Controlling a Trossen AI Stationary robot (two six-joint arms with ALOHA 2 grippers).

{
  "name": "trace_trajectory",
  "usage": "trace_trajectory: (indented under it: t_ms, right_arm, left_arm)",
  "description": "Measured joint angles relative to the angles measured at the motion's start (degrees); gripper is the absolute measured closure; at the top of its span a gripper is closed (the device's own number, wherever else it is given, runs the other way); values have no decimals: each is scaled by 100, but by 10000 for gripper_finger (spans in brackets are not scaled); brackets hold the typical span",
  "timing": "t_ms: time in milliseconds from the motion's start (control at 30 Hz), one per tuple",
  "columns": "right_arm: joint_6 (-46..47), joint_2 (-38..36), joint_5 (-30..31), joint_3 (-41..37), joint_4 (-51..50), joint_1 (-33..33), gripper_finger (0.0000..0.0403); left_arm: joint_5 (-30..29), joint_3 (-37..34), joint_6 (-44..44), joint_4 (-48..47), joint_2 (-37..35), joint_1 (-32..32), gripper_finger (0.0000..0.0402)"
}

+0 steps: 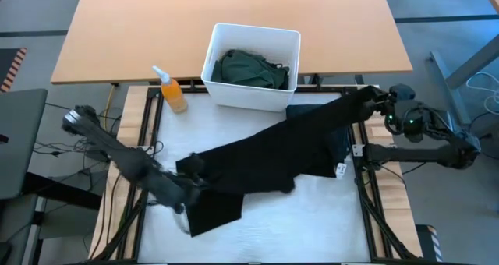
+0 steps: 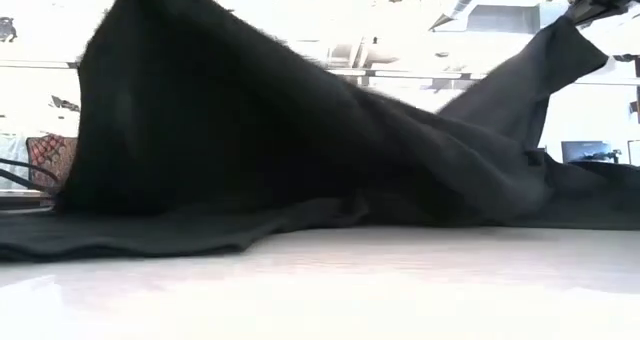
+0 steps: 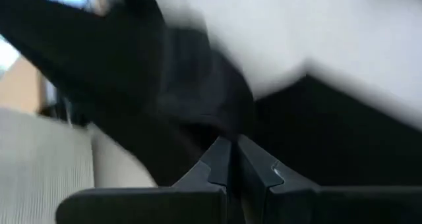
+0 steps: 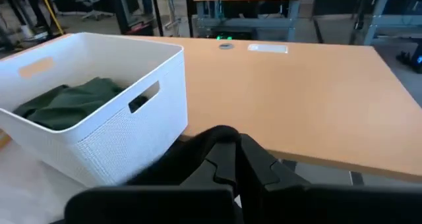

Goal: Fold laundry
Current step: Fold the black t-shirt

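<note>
Across white padded table (image 1: 312, 206): long black cloth garment (image 1: 288, 152) held slack between both arms. Left gripper (image 1: 189, 179) clamped on near-left end, right gripper (image 1: 373, 101) clamped on far-right end by white plastic bin (image 1: 214, 54) with dark green cloth (image 1: 251, 68). Spreading step underway; next, likely lower flat, evenly.

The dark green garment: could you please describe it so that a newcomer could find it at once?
Look to the far edge of the white work surface, where a white plastic bin stands beside an orange bottle. The dark green garment lies crumpled inside that bin. It is the only green cloth; the black garment hangs slack across the table.
</note>
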Motion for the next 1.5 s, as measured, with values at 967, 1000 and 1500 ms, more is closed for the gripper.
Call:
trace_trajectory:
  t_ms: [967,1000,1500]
  right_arm:
    - [212,2,-167,-2,218,-161,383]
    - [214,2,-167,-2,217,-161,383]
    - [358,0,-172,-7,82,-161,383]
  left_arm:
    - [1257,1045,694,-2448,3408,267,401]
    - [1199,1045,634,-2677,3525,275,401]
    - [-605,1547,-202,-3741,4263,323,402]
